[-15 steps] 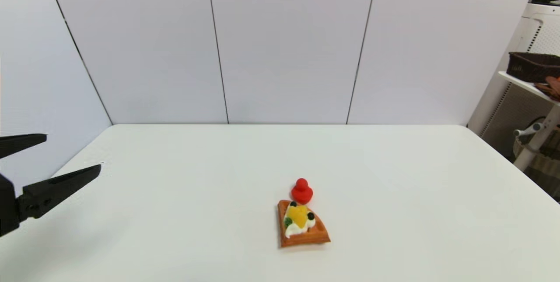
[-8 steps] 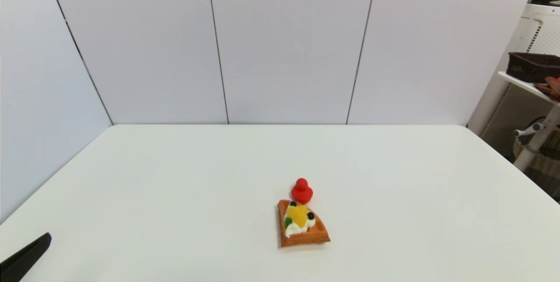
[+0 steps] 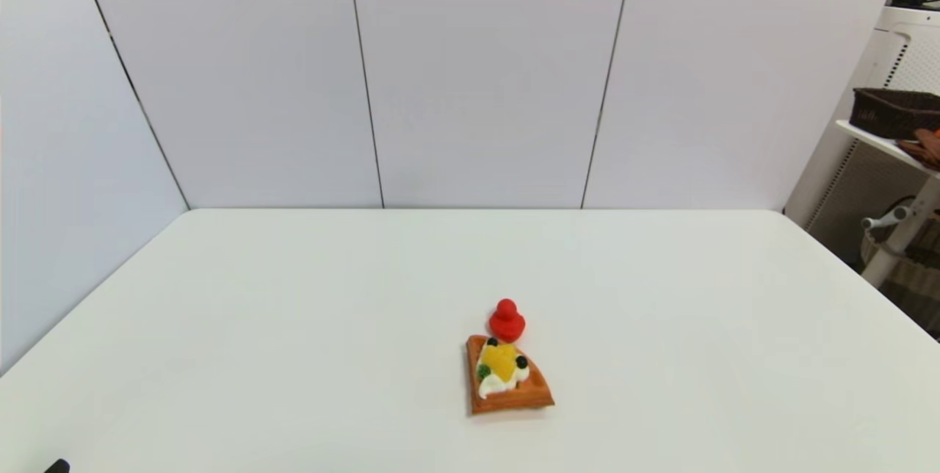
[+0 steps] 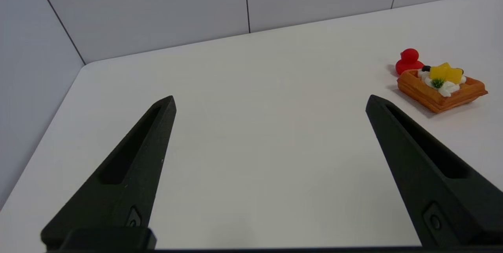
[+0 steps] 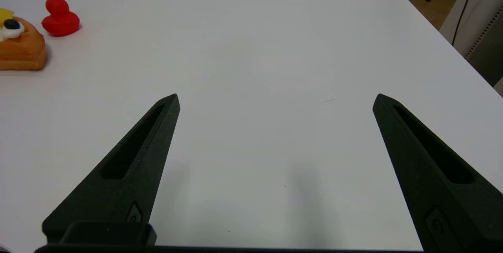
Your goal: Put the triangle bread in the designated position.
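Both claws, left [image 4: 270, 101] and right [image 5: 276, 99], gape wide, empty.

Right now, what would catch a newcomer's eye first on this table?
The triangle bread, a topped waffle wedge, lies near the table's middle with a red duck figure close behind it. The left claw and right claw hover open over bare white table, holding nothing.

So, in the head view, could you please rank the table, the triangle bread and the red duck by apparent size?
1. Table
2. Triangle bread
3. Red duck, touching or nearly touching the bread's far edge, so nearness hardly skews it.
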Controlling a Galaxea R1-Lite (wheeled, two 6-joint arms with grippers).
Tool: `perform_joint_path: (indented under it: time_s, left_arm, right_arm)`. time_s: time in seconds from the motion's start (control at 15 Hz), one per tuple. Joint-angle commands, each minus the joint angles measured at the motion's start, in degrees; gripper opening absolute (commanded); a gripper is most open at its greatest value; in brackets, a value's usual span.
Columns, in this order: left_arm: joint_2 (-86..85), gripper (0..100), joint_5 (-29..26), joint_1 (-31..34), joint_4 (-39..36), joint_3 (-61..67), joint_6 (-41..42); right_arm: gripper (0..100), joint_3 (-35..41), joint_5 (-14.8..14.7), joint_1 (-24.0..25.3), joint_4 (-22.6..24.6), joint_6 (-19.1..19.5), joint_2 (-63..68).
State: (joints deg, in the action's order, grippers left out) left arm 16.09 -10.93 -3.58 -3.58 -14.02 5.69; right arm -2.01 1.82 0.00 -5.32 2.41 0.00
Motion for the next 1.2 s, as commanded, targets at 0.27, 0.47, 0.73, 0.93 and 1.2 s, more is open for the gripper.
perform_joint_path:
  time_s: [0.27, 0.47, 0.73, 0.93, 1.2]
  left_arm:
    - [-14.8, 100, -0.1, 3.1, 0.9, 10.5, -2.0]
    - [-16.1, 100, 0.8, 3.1, 2.2, 11.8, -2.4]
    - [-16.1, 100, 9.4, 3.1, 3.9, 14.2, -2.8]
    - [-16.1, 100, 9.4, 3.1, 3.7, 14.0, -2.7]
    - [-16.1, 100, 9.5, 3.1, 3.8, 14.0, -4.4]
  right_arm:
    - [100, 0.0, 0.0, 0.0, 0.0, 0.0, 0.0]
    - [100, 0.0, 0.0, 0.0, 0.0, 0.0, 0.0]
    - [100, 0.0, 0.0, 0.0, 0.0, 0.0, 0.0]
    - [100, 0.0, 0.0, 0.0, 0.0, 0.0, 0.0]
    - [100, 0.0, 0.0, 0.0, 0.0, 0.0, 0.0]
